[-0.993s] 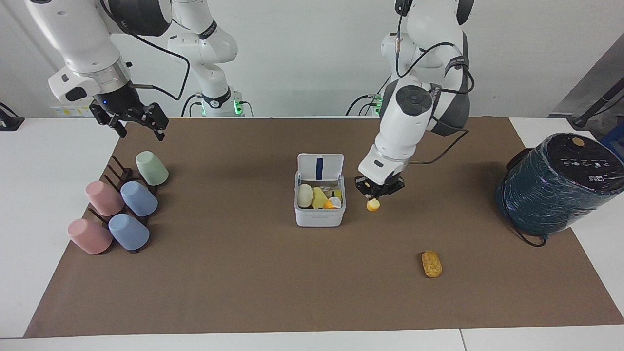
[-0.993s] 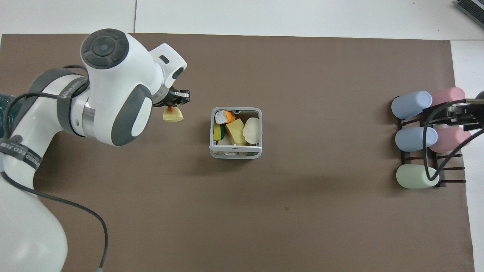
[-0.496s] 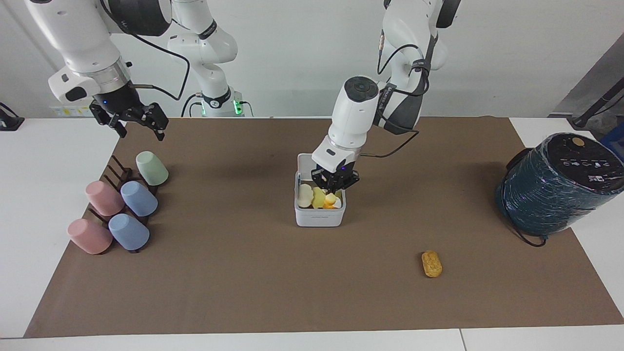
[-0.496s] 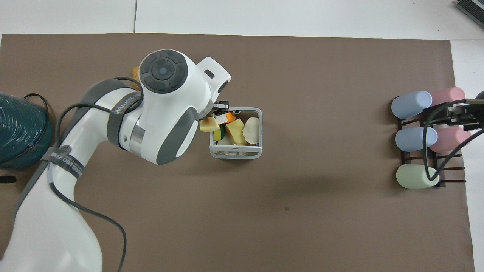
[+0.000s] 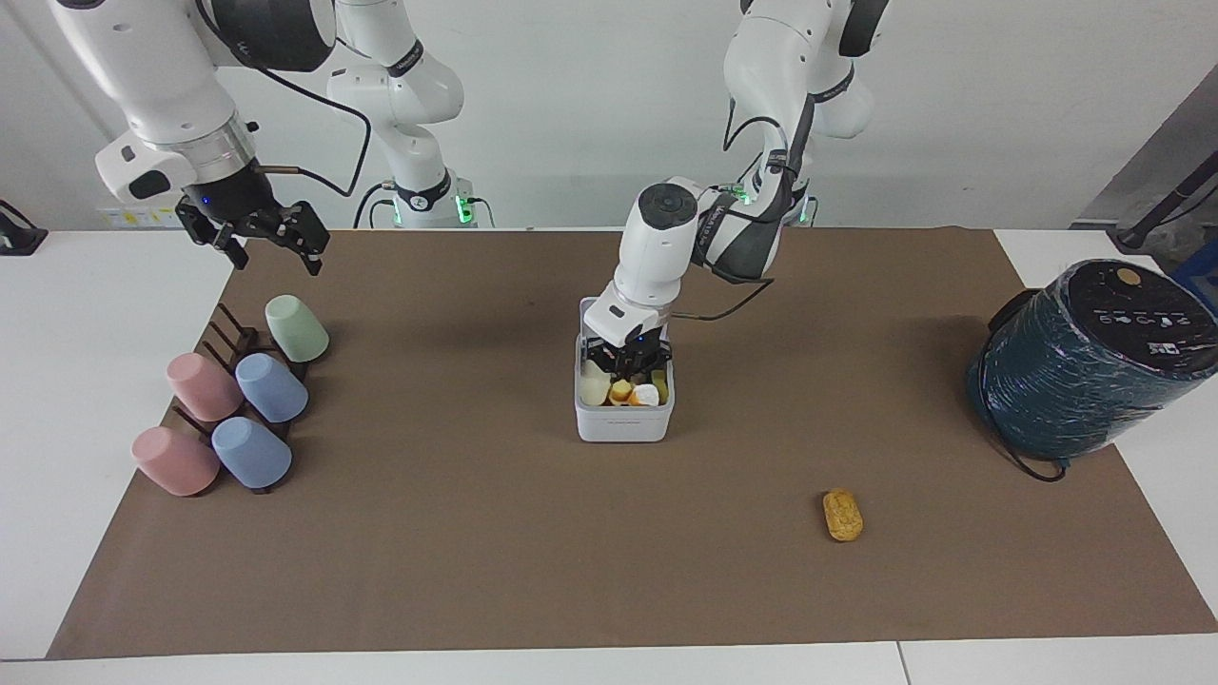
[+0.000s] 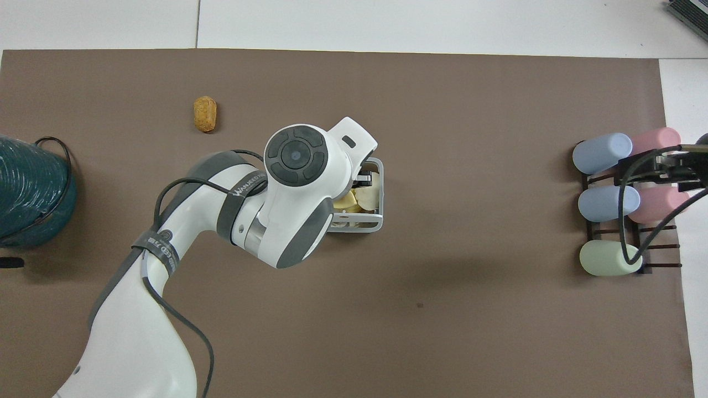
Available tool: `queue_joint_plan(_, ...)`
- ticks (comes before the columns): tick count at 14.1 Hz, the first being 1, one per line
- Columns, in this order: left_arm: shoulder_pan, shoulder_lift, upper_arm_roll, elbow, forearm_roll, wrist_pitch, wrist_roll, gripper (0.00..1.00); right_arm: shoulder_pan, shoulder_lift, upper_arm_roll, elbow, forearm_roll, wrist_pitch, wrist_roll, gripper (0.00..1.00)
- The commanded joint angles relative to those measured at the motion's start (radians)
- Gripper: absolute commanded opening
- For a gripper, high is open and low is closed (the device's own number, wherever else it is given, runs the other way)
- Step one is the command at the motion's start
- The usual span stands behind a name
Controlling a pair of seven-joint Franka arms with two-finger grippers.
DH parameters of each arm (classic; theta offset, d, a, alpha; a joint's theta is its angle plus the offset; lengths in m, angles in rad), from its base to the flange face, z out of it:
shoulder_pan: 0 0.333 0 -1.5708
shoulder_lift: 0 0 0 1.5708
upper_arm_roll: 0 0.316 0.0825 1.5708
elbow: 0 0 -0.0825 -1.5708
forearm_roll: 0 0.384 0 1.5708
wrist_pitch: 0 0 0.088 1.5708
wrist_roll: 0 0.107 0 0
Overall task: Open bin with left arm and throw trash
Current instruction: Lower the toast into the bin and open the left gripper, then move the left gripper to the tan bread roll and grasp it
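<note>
The white bin (image 5: 623,424) stands mid-table with its lid up and several food pieces inside; in the overhead view only part of its rim (image 6: 378,220) and some of the food show past the arm. My left gripper (image 5: 628,369) hangs in the bin's opening, shut on a pale yellow piece of trash (image 5: 620,389) with an orange-brown spot. From overhead the left gripper (image 6: 363,179) is mostly hidden under its own wrist. A bumpy brown oval piece of trash (image 5: 842,515) (image 6: 205,114) lies on the mat, farther from the robots than the bin, toward the left arm's end. My right gripper (image 5: 271,243) waits open, raised near the cup rack.
A large dark teal wrapped cylinder (image 5: 1085,357) (image 6: 30,193) stands at the left arm's end of the table. A dark rack with several pastel cups (image 5: 238,400) (image 6: 608,202) sits at the right arm's end. A brown mat (image 5: 428,533) covers the table.
My left arm has carried the pale yellow piece from beside the bin to over it and down into its opening. The right arm has not moved.
</note>
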Motion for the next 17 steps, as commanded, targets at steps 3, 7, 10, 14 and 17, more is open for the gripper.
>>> queue_joint_plan(3, 0.021, -0.005, 0.015, 0.025, -0.010, 0.011, 0.008, 1.00, -0.003, -0.022, 0.001, -0.025, 0.012, 0.004, -0.001, 1.00)
queue_joint_plan(7, 0.070, 0.012, 0.018, 0.166, 0.003, -0.138, 0.011, 1.00, -0.004, -0.022, 0.001, -0.025, 0.012, 0.006, -0.001, 1.00)
queue_joint_plan(10, 0.140, 0.015, 0.018, 0.257, 0.005, -0.256, 0.092, 1.00, -0.004, -0.022, 0.001, -0.025, 0.012, 0.006, -0.001, 1.00)
queue_joint_plan(14, 0.272, 0.026, 0.021, 0.257, 0.003, -0.224, 0.299, 1.00, -0.004, -0.022, 0.001, -0.026, 0.012, 0.006, -0.001, 1.00)
queue_joint_plan(17, 0.349, 0.030, 0.023, 0.165, 0.006, -0.084, 0.436, 1.00, -0.003, -0.022, 0.001, -0.026, 0.012, 0.006, -0.001, 1.00)
